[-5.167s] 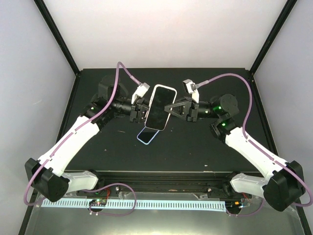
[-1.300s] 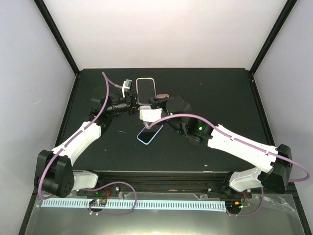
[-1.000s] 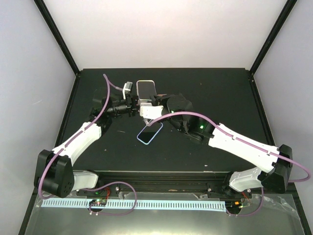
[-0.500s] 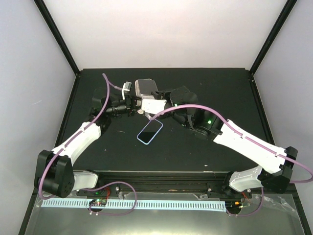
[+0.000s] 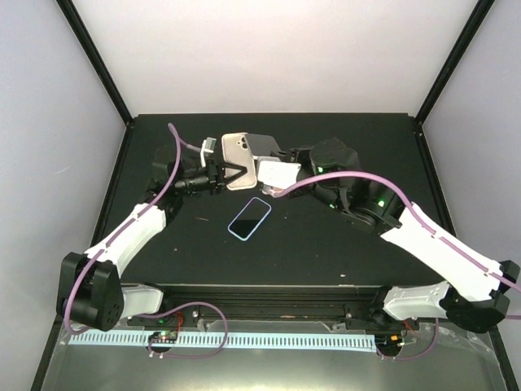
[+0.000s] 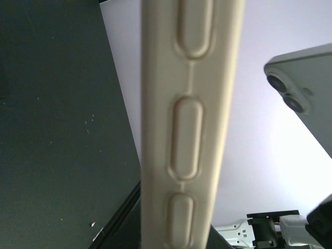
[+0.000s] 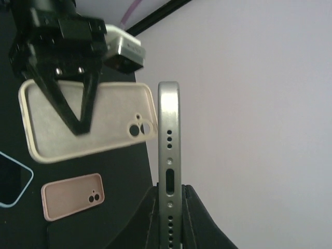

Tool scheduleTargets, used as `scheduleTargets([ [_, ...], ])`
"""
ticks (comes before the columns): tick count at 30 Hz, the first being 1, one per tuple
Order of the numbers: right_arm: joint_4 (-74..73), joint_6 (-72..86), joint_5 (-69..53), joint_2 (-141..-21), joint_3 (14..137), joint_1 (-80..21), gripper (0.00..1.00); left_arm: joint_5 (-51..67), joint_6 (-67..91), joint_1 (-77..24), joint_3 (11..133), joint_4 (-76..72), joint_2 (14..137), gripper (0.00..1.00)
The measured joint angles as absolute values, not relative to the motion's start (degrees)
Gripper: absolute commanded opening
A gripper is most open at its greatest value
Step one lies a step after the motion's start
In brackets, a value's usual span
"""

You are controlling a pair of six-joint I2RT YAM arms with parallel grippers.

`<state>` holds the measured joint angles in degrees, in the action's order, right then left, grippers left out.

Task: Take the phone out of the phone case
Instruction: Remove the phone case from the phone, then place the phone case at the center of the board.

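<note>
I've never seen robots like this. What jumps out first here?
Two arms meet in mid-air above the black table: the left gripper pinches an empty cream phone case, and the right gripper beside it holds a bare silver phone on edge. Below them, another phone in a blue case lies flat on the table.

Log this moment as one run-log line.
step: phone out | left pincer: shut on beige case | right pincer: shut on silver phone | both apart | table: blue-edged phone, pink case

Robot lab enclosure, white walls, black frame posts, black tabletop
</note>
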<state>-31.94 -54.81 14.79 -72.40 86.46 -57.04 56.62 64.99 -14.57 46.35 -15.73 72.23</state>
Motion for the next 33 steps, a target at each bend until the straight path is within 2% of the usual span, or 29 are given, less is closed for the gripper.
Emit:
scheduleTargets([
  [9, -33.7, -54.5, 9.3, -65.5, 78.8, -46.6, 0.01, 56.3, 63.6, -14.1, 46.3, -14.2, 72.0, 0.02],
  [18, -31.7, -58.8, 0.6, -61.9, 66.1, -32.6, 0.01, 56.1, 62.7, -13.6, 46.3, -12.9, 72.0, 0.01],
  [25, -26.8, -64.1, -5.7, -63.7, 58.3, -22.3, 0.01, 55.8, 62.1, -13.1, 46.3, -12.1, 72.0, 0.02],
  [33, -15.3, -71.6, -8.0, -68.2, 47.0, -19.1, 0.01, 55.7, 61.5, -12.9, 46.3, -11.4, 72.0, 0.02],
])
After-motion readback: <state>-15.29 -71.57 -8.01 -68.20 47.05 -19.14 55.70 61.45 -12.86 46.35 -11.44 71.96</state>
